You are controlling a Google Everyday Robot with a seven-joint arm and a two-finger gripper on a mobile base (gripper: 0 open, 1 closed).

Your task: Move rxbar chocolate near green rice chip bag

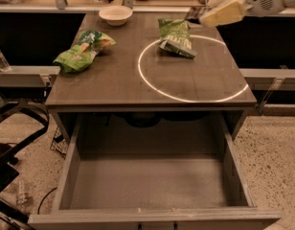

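Observation:
The green rice chip bag (pixel 80 52) lies wrinkled at the table's left edge, its yellow-and-white picture at the far end. My gripper (pixel 199 14) hangs above the table's far right corner, with its cream-coloured fingers (pixel 223 12) pointing left. It is shut on a small dark flat piece, the rxbar chocolate (pixel 192 14), of which only a sliver shows at the tip. The bar is up in the air, far to the right of the rice chip bag and beyond the other bag.
A deeper green bag with a pale edge strip (pixel 175 36) lies at the far middle, on a white ring of light (pixel 152 86). A white bowl (pixel 115 14) stands at the back. The table's drawer (pixel 147 186) is pulled open in front. A black chair (pixel 8 147) is at the left.

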